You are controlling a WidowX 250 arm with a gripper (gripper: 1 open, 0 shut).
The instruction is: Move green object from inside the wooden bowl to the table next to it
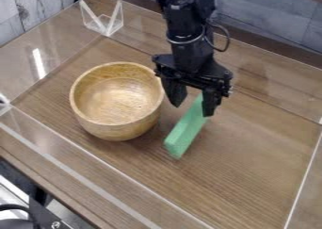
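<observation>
Green bar (186,135) beside wooden bowl (116,101)

Bowl (116,101) beside tool (191,98)

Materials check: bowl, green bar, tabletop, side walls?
Bowl: light tan wood, visible grain, matte.
Green bar: uniform bright green, no grain; likely plastic or painted wood.
Tabletop: brown wood-grain, glossy reflections; possibly laminate.
Side walls: clear plastic, probably acrylic.

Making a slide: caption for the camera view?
Open pincer above the green bar, which lies on the table beside the empty wooden bowl.
</observation>
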